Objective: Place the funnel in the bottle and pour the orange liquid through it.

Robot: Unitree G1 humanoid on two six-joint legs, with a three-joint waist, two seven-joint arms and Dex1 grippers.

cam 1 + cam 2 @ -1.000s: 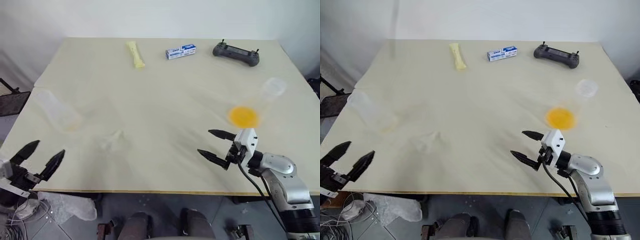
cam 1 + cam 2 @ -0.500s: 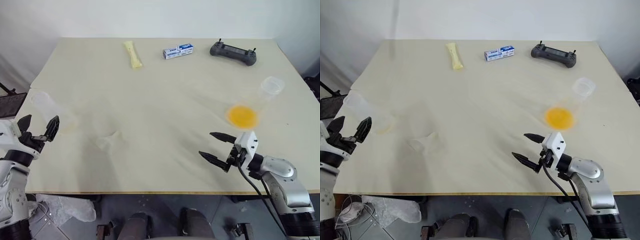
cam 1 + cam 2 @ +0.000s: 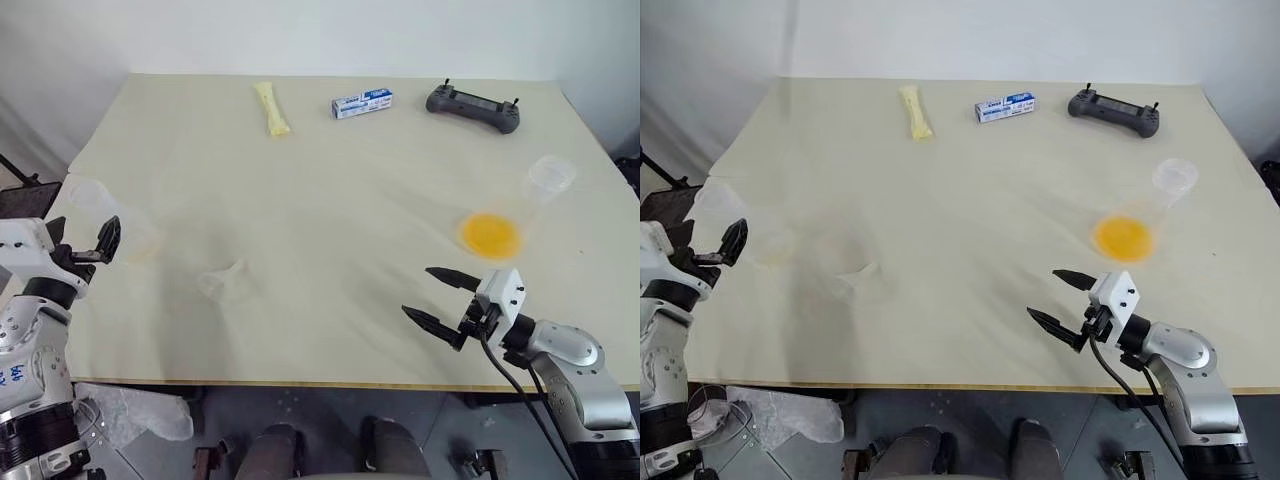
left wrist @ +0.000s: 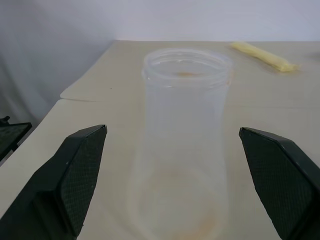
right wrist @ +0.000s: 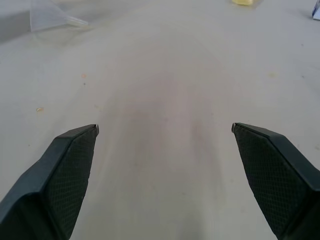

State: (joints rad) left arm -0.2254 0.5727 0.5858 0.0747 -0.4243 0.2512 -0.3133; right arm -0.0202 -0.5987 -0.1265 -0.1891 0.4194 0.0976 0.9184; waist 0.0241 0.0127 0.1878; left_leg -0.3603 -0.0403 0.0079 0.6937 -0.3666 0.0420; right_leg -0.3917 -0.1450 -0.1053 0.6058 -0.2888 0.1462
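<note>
The bottle (image 3: 112,218), a clear flask, stands near the table's left edge. My left gripper (image 3: 82,235) is open and faces it closely, without touching; in the left wrist view the bottle (image 4: 182,145) shows between the spread fingertips (image 4: 90,145). The funnel (image 3: 222,281) lies faint on the table right of the bottle, also seen far off as the funnel (image 5: 50,17). The orange liquid (image 3: 489,235) sits in the bottom of a second clear flask (image 3: 548,180) at the right. My right gripper (image 3: 416,291) hangs open over bare table, in front of that flask.
Along the far edge lie a yellow packet (image 3: 271,108), a blue and white box (image 3: 362,102) and a grey controller (image 3: 472,105). The table (image 3: 320,200) is cream-coloured; its front edge runs just before both grippers.
My left gripper has moved forward from near the table's front edge to the bottle. The right gripper has stayed in place, still open.
</note>
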